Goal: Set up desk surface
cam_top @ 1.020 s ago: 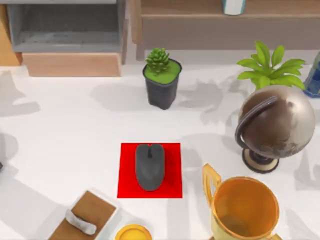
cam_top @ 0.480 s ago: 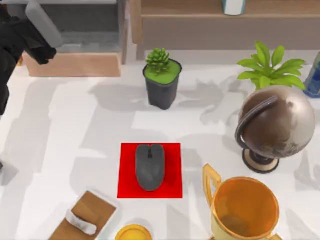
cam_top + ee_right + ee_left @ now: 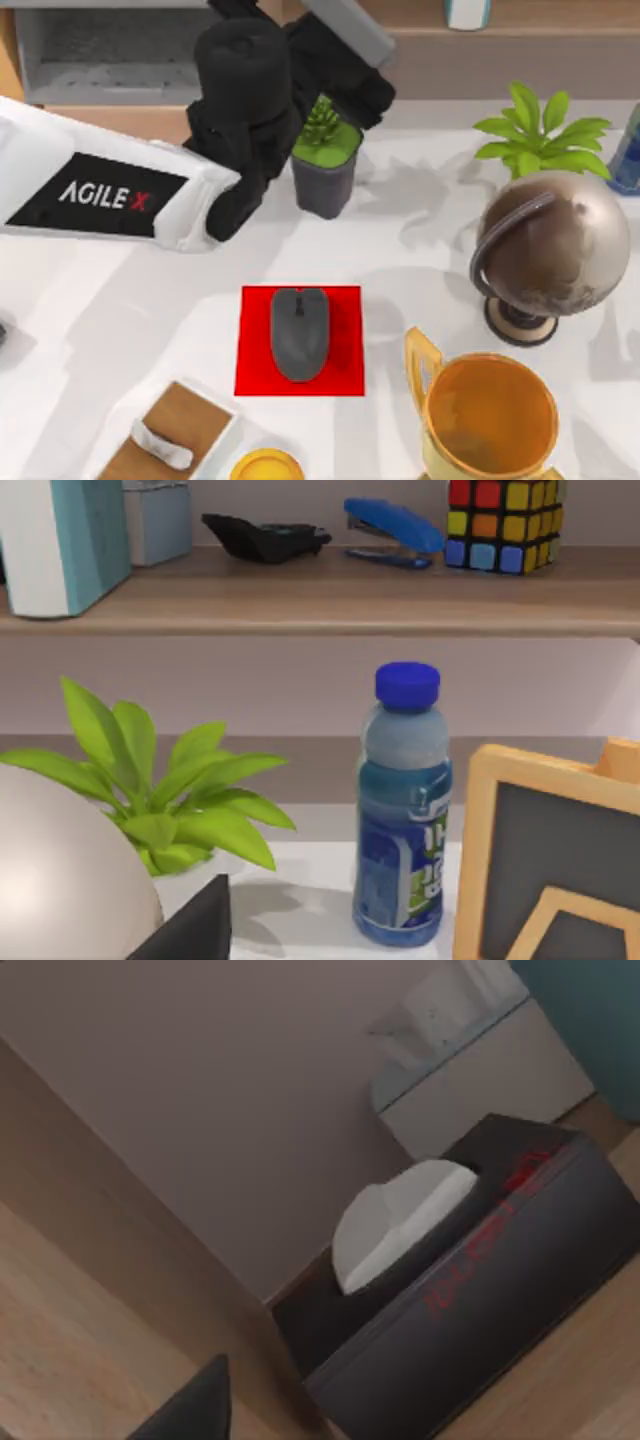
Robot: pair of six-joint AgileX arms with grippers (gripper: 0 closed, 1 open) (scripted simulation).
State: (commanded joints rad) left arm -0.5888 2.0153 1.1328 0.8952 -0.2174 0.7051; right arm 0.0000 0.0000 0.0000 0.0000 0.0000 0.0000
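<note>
The desk surface (image 3: 140, 300) is a broad white tabletop. My left arm reaches in from the left, its white link marked AGILEX lying over the back left of the desk. My left gripper (image 3: 335, 70) is held high at the back centre, above the succulent pot (image 3: 322, 170) and close to the wooden shelf (image 3: 520, 45). The left wrist view looks at a black tissue box (image 3: 470, 1280) with a white tissue, standing on light wood. The right wrist view faces a blue-capped bottle (image 3: 402, 810) at the right of the desk.
A grey mouse (image 3: 299, 333) lies on a red mat (image 3: 250, 375). A globe (image 3: 550, 250), a gold trophy (image 3: 488, 415), a leafy plant (image 3: 540, 130), a wooden block (image 3: 170, 435) and a yellow disc (image 3: 265, 467) stand around the desk. A photo frame (image 3: 550, 860) sits beside the bottle.
My left arm has swung in from the far left corner and rightward along the back. It now covers the succulent pot's top. Nothing on the desk has moved.
</note>
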